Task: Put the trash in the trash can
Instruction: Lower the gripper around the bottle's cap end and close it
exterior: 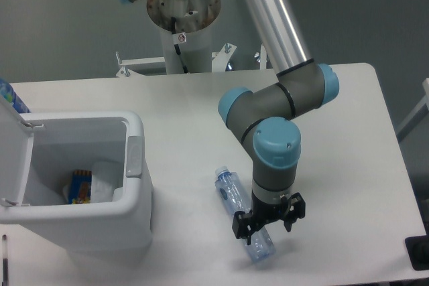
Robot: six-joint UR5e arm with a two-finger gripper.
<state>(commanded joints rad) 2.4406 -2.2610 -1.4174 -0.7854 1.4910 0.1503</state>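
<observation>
The crushed clear bluish plastic bottle (232,195) lies on the white table (342,132), running diagonally from upper left to lower right. My gripper (267,222) points straight down over the bottle's lower half, with its black fingers (240,226) spread wide apart, and holds nothing. The bottle's lower end (263,251) shows below the gripper. The white trash can (134,199) stands at the left with its lid (12,145) swung open. Inside it lies a crumpled white wrapper (105,182).
A blue-and-orange printed packet (80,187) lies in the can beside the wrapper. The arm's base column (182,38) stands at the table's far edge. The table's front edge runs just below the bottle.
</observation>
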